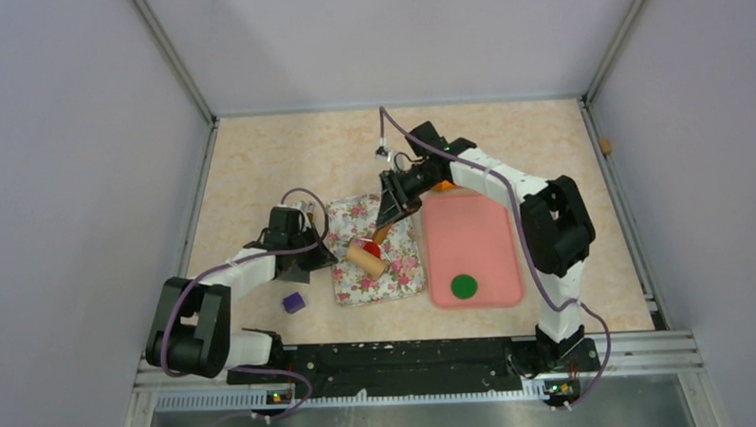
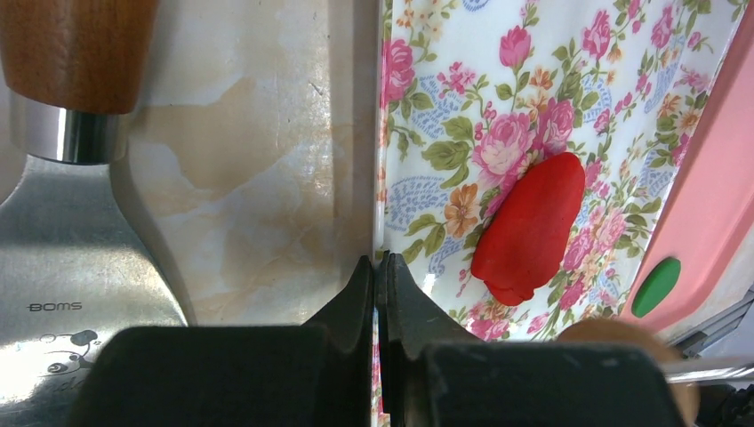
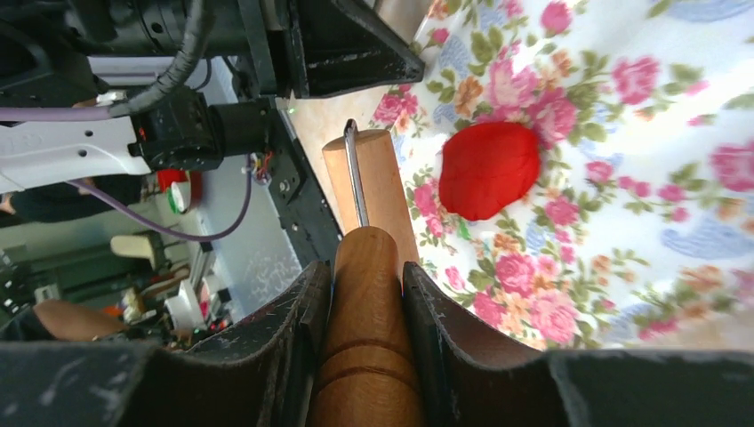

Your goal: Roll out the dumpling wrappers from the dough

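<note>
The red dough (image 2: 529,227) lies as a flattened oval on the floral mat (image 2: 462,107), with the rolling pin (image 3: 384,187) just beside it. My right hand (image 3: 366,271) clamps the pin's handle. My left hand (image 2: 377,271) is pinched closed on the mat's edge. A green disc (image 1: 464,286) sits in the pink tray (image 1: 470,229).

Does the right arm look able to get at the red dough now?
Probably yes: the right gripper holds the rolling pin right beside the red dough, which lies uncovered on the floral mat.
</note>
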You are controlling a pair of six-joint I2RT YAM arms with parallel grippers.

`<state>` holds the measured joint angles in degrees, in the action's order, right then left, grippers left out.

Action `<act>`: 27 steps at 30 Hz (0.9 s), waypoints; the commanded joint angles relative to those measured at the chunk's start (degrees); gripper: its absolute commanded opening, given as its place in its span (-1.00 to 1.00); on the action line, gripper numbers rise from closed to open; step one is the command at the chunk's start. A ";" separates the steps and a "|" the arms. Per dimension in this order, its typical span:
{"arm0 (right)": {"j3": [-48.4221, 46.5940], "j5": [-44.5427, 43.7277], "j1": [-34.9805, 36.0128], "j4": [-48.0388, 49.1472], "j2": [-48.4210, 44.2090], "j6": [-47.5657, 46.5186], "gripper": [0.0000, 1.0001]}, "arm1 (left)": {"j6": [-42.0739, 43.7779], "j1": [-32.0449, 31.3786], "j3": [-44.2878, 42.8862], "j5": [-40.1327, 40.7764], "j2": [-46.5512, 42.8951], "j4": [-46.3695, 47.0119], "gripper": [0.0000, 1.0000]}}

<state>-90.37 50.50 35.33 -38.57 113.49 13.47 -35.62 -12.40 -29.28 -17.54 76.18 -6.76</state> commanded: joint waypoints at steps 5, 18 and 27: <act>-2.59 -4.49 -3.78 -0.36 -1.16 -1.79 -1.00 | 1.24 0.63 -1.96 1.27 1.05 1.15 -1.00; 2.35 -15.65 -0.49 -1.94 7.91 -0.75 -1.00 | -1.05 0.71 -3.59 0.85 1.89 -0.26 -1.00; 2.32 -22.87 0.22 -1.89 10.66 -2.39 -1.00 | -1.60 0.93 -3.44 1.18 1.11 -0.22 -1.00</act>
<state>-90.35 44.97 35.94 -38.70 120.14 17.10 -36.05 -12.16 -30.87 -17.54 77.47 -8.16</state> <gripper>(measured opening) 0.339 0.024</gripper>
